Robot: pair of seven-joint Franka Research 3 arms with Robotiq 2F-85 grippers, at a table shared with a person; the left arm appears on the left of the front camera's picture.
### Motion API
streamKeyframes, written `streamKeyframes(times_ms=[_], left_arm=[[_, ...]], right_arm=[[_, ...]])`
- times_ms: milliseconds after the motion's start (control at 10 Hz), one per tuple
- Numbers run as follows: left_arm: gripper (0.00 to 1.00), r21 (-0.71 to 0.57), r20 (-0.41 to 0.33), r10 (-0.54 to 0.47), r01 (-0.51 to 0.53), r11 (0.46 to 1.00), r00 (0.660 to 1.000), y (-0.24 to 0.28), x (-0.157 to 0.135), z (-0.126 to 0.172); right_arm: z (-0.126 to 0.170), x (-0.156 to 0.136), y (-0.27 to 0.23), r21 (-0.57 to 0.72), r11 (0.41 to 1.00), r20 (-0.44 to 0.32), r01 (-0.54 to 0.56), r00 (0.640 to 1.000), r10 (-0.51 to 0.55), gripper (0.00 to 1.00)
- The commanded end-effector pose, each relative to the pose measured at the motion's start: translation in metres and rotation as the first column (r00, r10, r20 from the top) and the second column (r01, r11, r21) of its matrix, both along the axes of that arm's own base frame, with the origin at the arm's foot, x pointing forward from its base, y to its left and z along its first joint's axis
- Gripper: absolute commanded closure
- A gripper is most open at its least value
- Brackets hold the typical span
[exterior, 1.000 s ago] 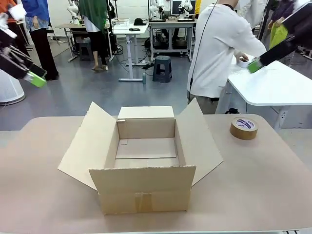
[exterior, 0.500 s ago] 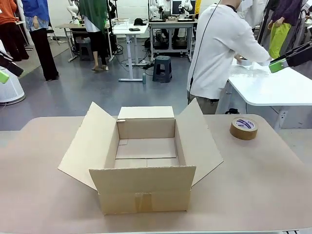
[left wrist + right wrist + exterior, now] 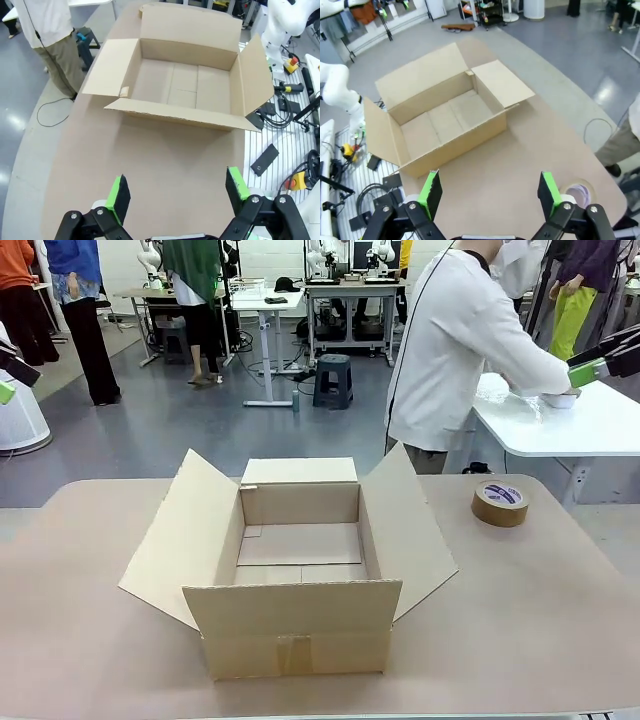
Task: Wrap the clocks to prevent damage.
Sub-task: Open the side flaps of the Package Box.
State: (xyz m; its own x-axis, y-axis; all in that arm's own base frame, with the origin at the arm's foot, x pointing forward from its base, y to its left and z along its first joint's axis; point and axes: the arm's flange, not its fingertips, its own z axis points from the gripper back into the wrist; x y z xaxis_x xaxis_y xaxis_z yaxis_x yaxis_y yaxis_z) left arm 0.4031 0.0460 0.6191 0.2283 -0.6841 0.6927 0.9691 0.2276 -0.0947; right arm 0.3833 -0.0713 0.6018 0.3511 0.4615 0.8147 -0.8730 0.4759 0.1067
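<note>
One open brown cardboard box (image 3: pixel 295 625) and one tape roll (image 3: pixel 500 502) were counted on the counter (image 3: pixel 540 620). The left gripper (image 3: pixel 175 192) and right gripper (image 3: pixel 490 192) were spread wide, empty. One pale, unidentifiable round item (image 3: pixel 560 398) was handled upper right.

Open box (image 3: pixel 295 625) sits mid-table (image 3: pixel 540 630), nearer the front edge. Tape roll (image 3: pixel 500 503) lies right of it, by the far right corner. Person (image 3: pixel 450 350) stands behind the far edge, at a side table (image 3: pixel 590 425).
</note>
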Motion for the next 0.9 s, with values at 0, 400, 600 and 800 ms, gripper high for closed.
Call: streamKeyframes(times_ms=[0, 400, 600, 800], left_arm=[[0.00, -0.023, -0.012, -0.021, 0.021, 1.000, 1.000, 0.0021, -0.0003, -0.0006], [0.68, -0.006, 0.038, -0.018, 0.018, 1.000, 0.999, 0.0047, -0.0011, -0.0015], [1.00, 0.010, 0.031, -0.034, 0.034, 0.999, 0.999, 0.0074, -0.0001, -0.0027], [0.86, 0.017, 0.028, -0.046, 0.045, 0.999, 0.999, 0.0095, 0.0016, -0.0037]], right_arm=[[-0.0005, 0.0022, 0.0024, 0.018, 1.000, 0.006, -0.021, 1.000, 0.021, 0.00], [-0.0041, 0.0042, -0.0034, -0.023, 1.000, -0.025, 0.021, 0.999, -0.021, 0.59], [-0.0077, 0.0066, -0.0025, -0.038, 0.999, -0.042, 0.009, 0.999, -0.011, 0.64], [-0.0066, 0.0060, 0.0016, -0.057, 0.998, -0.042, 0.004, 0.999, -0.006, 1.00]])
